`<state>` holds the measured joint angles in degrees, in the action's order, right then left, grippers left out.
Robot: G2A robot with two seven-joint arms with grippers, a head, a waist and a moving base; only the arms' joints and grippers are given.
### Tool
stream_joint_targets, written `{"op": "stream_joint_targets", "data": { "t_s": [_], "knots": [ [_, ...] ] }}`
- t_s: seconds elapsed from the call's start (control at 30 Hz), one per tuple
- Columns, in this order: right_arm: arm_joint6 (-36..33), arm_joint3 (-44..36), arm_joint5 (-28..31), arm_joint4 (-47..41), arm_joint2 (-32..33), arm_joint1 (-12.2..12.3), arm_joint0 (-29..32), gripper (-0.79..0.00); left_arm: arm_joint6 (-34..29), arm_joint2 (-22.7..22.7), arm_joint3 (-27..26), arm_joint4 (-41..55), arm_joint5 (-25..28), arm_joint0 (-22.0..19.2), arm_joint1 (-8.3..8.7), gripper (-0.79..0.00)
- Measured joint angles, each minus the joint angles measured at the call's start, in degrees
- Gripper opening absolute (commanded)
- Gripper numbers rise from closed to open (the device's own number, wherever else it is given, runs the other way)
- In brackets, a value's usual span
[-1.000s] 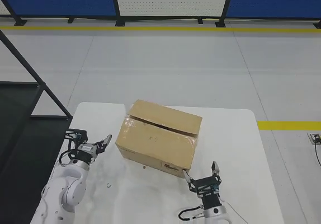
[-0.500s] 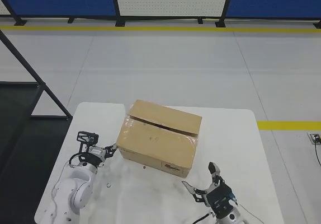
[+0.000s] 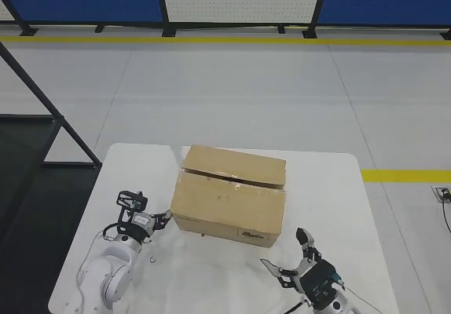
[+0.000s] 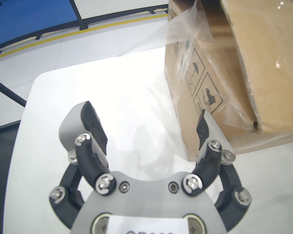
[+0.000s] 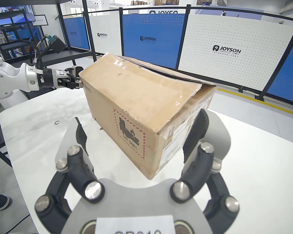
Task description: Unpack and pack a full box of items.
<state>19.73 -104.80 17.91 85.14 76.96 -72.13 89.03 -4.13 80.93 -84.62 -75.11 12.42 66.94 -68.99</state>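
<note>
Though shut on top, shows a thin gap along the flap seam: cardboard box (image 3: 229,196), lying flat on white table (image 3: 335,204), approx mid-width and nearer the far edge than the near one. Stands w/ long side toward the robot, printed labels on near face and on the L end. Trails clear tape (image 4: 185,32) off that L end, loose and crinkled, partly peeled from the cardboard.

Puts L gripper (image 3: 160,219) right against that same end, low by the near bottom corner, fingers spread w/ nothing between pads. Looks in L wrist view as if one pad sits just beside the end face; can't tell whether touching. Points along the tabletop toward the box.

Places R gripper (image 3: 284,251) on the near side, off the box's near R corner, apart from the cardboard. Fingers splayed wide, empty. Lines up in R wrist view w/ that box corner framed between the two pads but farther off.

Leaves a small curved bit (image 3: 154,260) on the table near the L arm, well apart from the box.

Beyond the table: black rack (image 3: 21,102) to the L, yellow line (image 3: 418,175) on the floor to the R, blue and white panels (image 3: 233,9) along the back.
</note>
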Motion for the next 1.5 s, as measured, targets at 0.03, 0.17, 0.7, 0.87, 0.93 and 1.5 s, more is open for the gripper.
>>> {"op": "stream_joint_targets", "data": {
  "t_s": [0.03, 0.17, 0.7, 0.87, 0.93, 1.5],
  "knots": [
    [0.09, -0.01, 0.11, 0.01, 0.12, 0.04, 0.05, 0.0, -0.01, 0.0, -0.18, -0.21, 0.17, 0.23, 0.03, 0.0],
    [0.49, -0.04, 0.54, -0.11, 0.61, 0.19, 0.31, 0.0, 0.54, 0.82, -1.11, -1.54, 0.39, 1.58, 0.27, 0.0],
    [4.68, -7.74, 4.65, 13.12, 1.09, 1.67, 5.45, 0.0, 9.49, 7.06, -3.58, -11.86, -9.38, 5.68, 1.13, 0.0],
    [-1.56, -7.61, 3.56, 8.92, 1.53, 1.53, 4.48, 0.0, 10.21, 6.93, -4.15, -10.49, -7.1, 6.34, 1.1, 0.0],
    [-4.56, -6.19, 2.8, 5.53, 1.89, 1.35, 2.73, 0.0, 9.93, 6.66, -3.86, -10.03, -7.39, 6.2, 1.0, 0.0],
    [-13.44, 10.69, 12.37, -1.75, 0.66, 1.49, -11.66, 0.0, 12.78, 0.51, -2.02, -13.59, -4.33, 5.64, 0.39, 0.0]
  ]
}}
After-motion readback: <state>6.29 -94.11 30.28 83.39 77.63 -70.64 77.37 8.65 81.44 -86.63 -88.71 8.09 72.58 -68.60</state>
